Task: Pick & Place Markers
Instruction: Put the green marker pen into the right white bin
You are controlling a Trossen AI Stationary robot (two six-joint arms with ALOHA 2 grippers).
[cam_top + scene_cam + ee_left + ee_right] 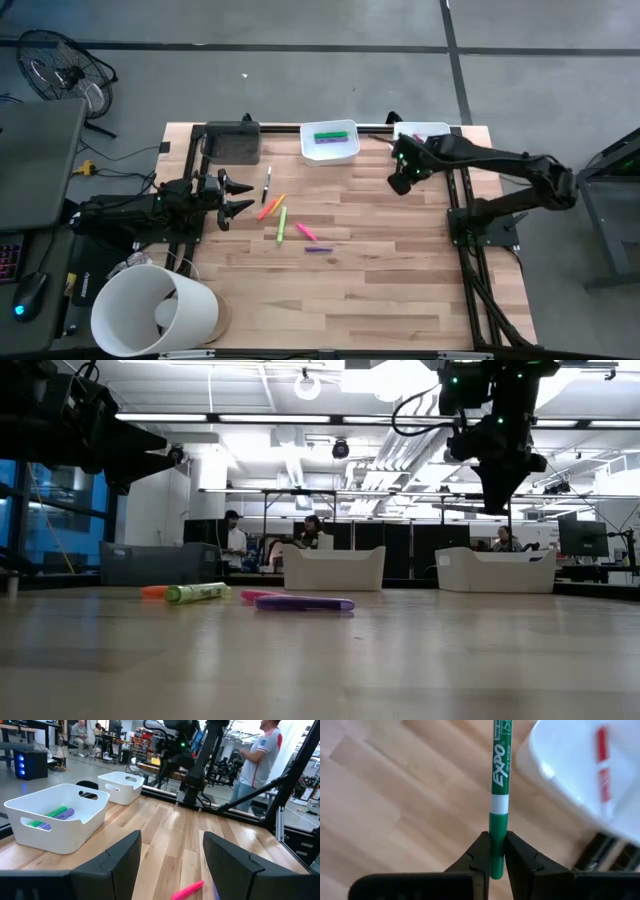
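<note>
Clamped in right gripper (493,851), green marker (499,795) hangs beside white tray (580,775); left gripper (170,860) gapes

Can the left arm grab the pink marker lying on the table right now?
Probably yes. The left gripper has its jaws open and empty, and the pink marker lies bare on the table just ahead, with only other markers between them.

Bright overhead ceiling lights (glaring in low view); soft shadows.
</note>
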